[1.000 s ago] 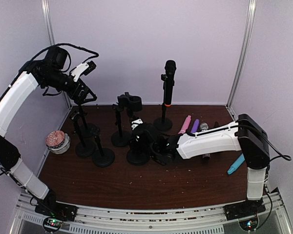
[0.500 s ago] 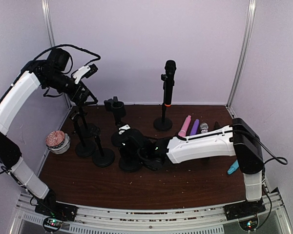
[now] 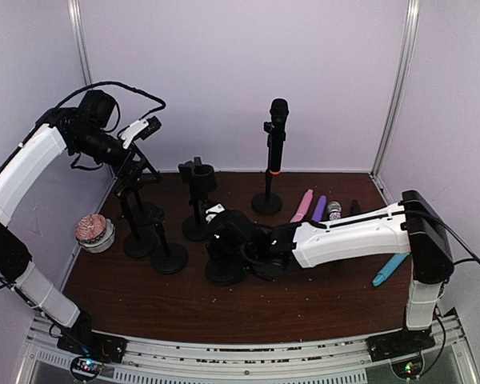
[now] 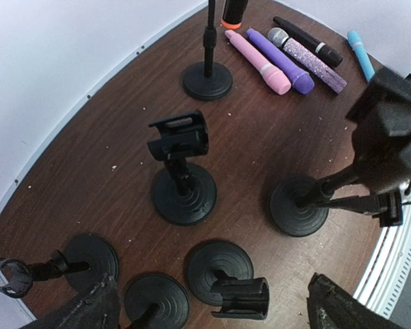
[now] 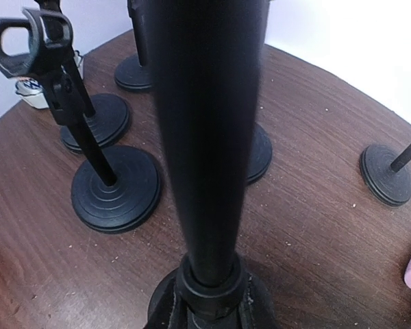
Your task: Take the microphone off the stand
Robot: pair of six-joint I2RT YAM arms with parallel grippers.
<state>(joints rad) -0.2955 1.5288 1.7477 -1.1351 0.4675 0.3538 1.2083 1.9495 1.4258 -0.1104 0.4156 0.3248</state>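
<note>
The black microphone (image 3: 278,128) with an orange ring stands upright in the tall stand (image 3: 266,203) at the back centre. The left wrist view catches only the microphone's orange lower end (image 4: 234,9) and the stand's base (image 4: 207,81). My right gripper (image 3: 245,253) is low at mid-table, away from that microphone. It is shut on the upright shaft (image 5: 209,137) of another black stand (image 3: 224,274), and the right gripper (image 5: 209,305) clamps it at a collar. My left gripper (image 3: 134,162) hangs open high at the left, and the left gripper (image 4: 212,308) has empty stands below it.
Several empty black stands cluster at left and centre (image 3: 169,258) (image 3: 197,227) (image 4: 183,195). Loose microphones lie at the right: pink (image 3: 303,206), purple (image 4: 281,60), glittery (image 4: 308,56) and blue (image 3: 386,270). A pink-topped white cup (image 3: 94,233) sits at the left edge.
My right gripper closed on the stand's shaft, dragged the stand left, then brought it back to the right. The left gripper dipped slightly and stays open.
</note>
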